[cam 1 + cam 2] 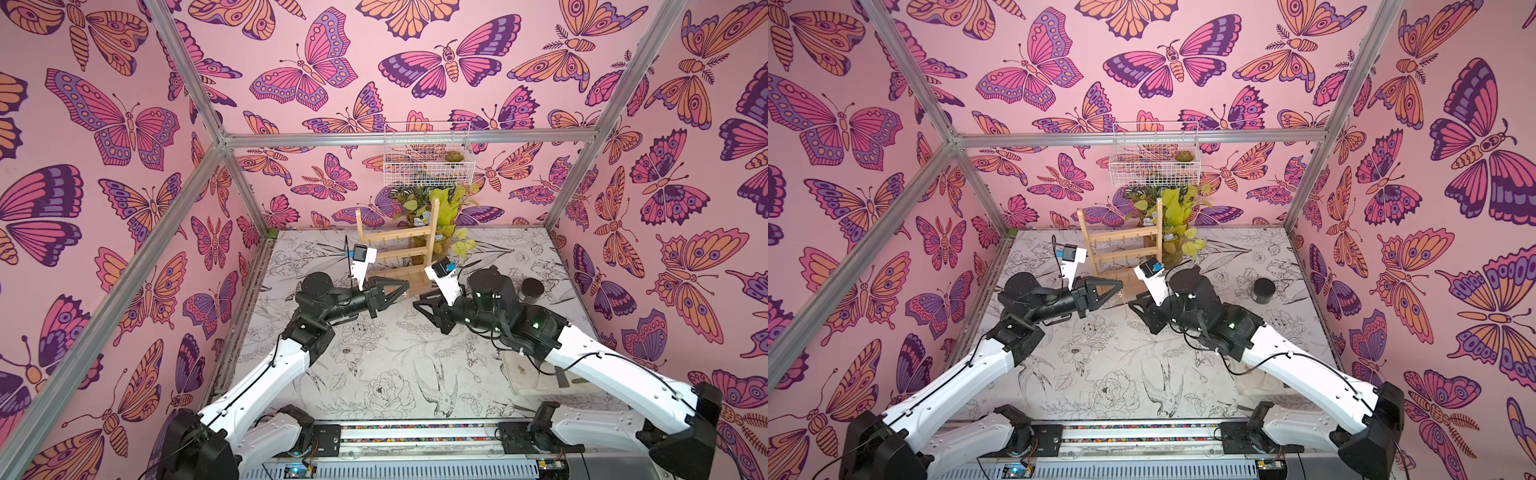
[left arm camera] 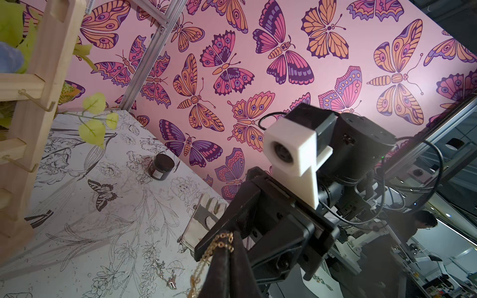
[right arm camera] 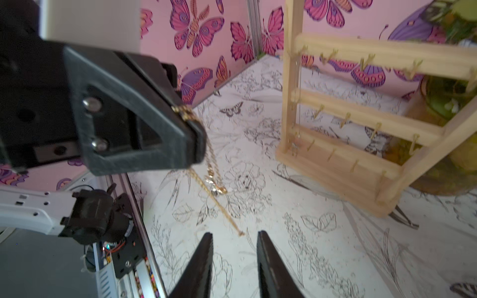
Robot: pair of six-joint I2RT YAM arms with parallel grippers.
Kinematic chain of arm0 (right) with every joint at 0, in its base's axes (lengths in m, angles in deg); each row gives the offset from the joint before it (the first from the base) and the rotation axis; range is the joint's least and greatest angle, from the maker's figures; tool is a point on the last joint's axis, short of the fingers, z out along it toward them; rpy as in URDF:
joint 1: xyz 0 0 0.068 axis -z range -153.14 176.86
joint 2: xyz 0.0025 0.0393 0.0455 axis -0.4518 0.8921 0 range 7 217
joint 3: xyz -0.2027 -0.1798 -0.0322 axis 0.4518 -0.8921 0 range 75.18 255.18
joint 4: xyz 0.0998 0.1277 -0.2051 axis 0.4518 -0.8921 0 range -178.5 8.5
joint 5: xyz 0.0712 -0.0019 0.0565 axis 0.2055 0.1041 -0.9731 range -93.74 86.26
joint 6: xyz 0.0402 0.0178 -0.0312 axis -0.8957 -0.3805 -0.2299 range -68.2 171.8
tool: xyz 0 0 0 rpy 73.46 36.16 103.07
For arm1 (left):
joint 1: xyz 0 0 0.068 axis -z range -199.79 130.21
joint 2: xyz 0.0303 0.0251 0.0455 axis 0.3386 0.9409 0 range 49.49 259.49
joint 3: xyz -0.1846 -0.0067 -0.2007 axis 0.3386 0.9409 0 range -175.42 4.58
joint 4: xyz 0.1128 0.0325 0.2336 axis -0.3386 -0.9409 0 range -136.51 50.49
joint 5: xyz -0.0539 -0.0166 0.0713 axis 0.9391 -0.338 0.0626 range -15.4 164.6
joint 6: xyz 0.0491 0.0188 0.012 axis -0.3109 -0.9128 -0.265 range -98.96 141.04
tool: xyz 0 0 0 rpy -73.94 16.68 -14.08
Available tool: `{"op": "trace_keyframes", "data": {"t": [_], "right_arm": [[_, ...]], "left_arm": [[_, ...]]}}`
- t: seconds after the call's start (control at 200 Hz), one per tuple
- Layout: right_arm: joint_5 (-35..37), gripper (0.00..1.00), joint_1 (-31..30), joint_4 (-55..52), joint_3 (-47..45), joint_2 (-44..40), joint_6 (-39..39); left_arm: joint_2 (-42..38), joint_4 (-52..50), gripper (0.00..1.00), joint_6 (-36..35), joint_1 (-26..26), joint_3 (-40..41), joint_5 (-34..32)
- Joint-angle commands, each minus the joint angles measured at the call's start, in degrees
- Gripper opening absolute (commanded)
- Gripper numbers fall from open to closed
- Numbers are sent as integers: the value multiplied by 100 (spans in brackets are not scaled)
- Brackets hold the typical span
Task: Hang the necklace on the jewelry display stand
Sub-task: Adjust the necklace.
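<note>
The left gripper (image 3: 193, 131) is clamped on the necklace (image 3: 215, 189) right at its fingertips, and the chain hangs from that pinch in a slack double strand. Its long axis runs downward, its lowest end trailing towards the table. The right gripper (image 3: 233, 255) faces it from the opposite side with its fingers apart and nothing between them. In the right wrist view the chain's free end lies just ahead of the gap between those two tips, slightly towards one finger.

In both top views the two grippers point at each other, tips close together — the left gripper (image 1: 405, 286) level and the right gripper (image 1: 417, 302) a little lower. The jewelry display stand (image 1: 399, 253) rises just behind them, its hooked crossbars facing the arms.

The next move probably turns on the lower end of the chain. The right gripper is the nearer one to that end and would have to close on a hair-thin strand. With both ends held, the loop could be spread and carried back to a hook — a judgement only.
</note>
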Motion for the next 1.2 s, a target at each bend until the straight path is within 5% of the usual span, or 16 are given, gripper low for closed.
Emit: {"op": "trace_keyframes", "data": {"t": [0.0, 1.197], "right_arm": [[-89, 30, -12, 731, -5, 4, 161], [279, 22, -11, 1084, 59, 394, 300]], "left_arm": [[44, -89, 0, -115, -55, -138, 35], [71, 87, 0, 28, -134, -123, 61]]}}
